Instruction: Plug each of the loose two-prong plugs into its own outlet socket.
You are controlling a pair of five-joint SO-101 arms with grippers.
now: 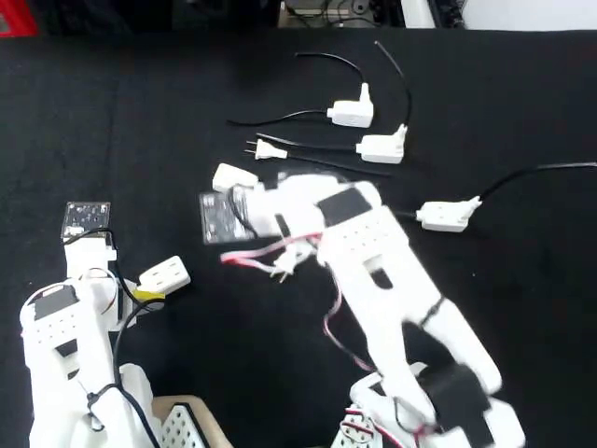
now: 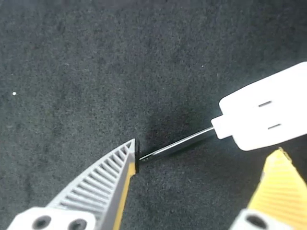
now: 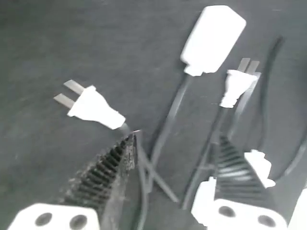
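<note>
In the left wrist view my left gripper [image 2: 206,146] stands open just over the black table. A white outlet socket [image 2: 266,115] with two slots lies by its yellow finger [image 2: 283,187], and the socket's thin black cord [image 2: 177,143] runs between the fingers. In the high view this socket [image 1: 164,274] lies beside the left arm. My right gripper [image 3: 177,139] is open above a tangle of cords. One white two-prong plug [image 3: 93,108] lies beside its dark finger [image 3: 110,167], a second plug [image 3: 237,81] lies farther off, and beyond them lies a white socket block [image 3: 213,33].
Three more white sockets with black cords lie at the back and right of the table [image 1: 352,113] [image 1: 382,145] [image 1: 446,216]. A loose plug [image 1: 266,149] lies just beyond the right arm [image 1: 354,233]. The table's far left is bare black cloth.
</note>
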